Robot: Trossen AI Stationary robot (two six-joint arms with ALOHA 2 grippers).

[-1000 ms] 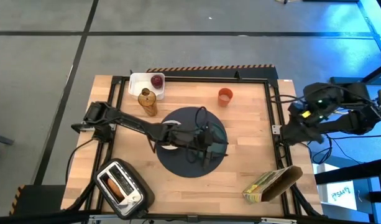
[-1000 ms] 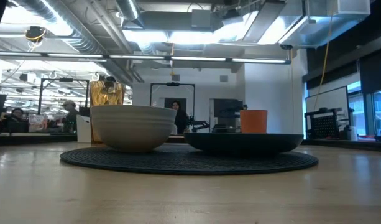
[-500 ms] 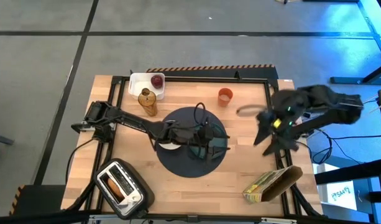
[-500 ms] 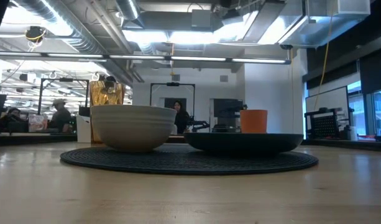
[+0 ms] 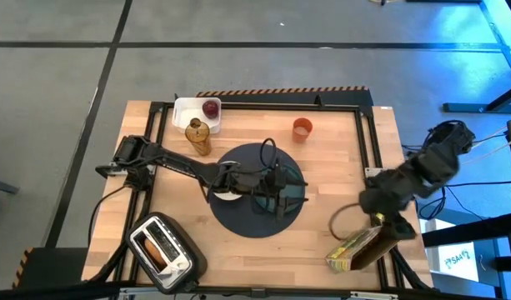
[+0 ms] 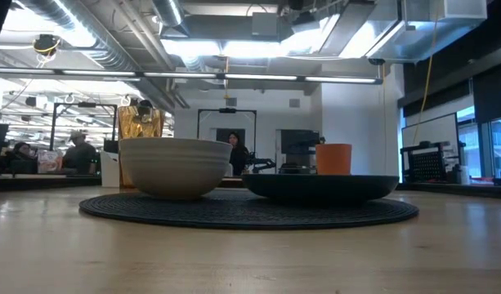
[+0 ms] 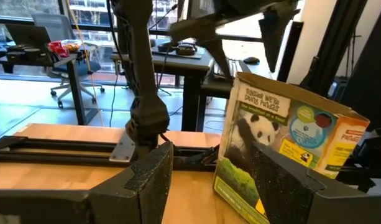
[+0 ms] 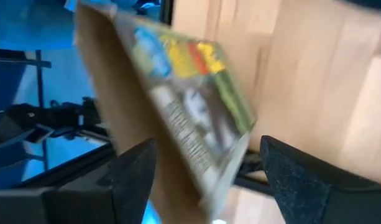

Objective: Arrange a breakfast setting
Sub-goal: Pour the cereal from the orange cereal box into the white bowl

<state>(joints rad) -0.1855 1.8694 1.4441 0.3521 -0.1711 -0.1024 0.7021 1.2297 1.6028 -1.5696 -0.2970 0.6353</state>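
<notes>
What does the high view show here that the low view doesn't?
Only the high view shows both arms, the left gripper over the mat, the right gripper above the cereal box, the toaster and the fruit. Only the low view shows the room behind, with people. Both show the mat, bowl, plate and cup.

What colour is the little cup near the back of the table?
The small cup is orange, shown best in the high view.
</notes>
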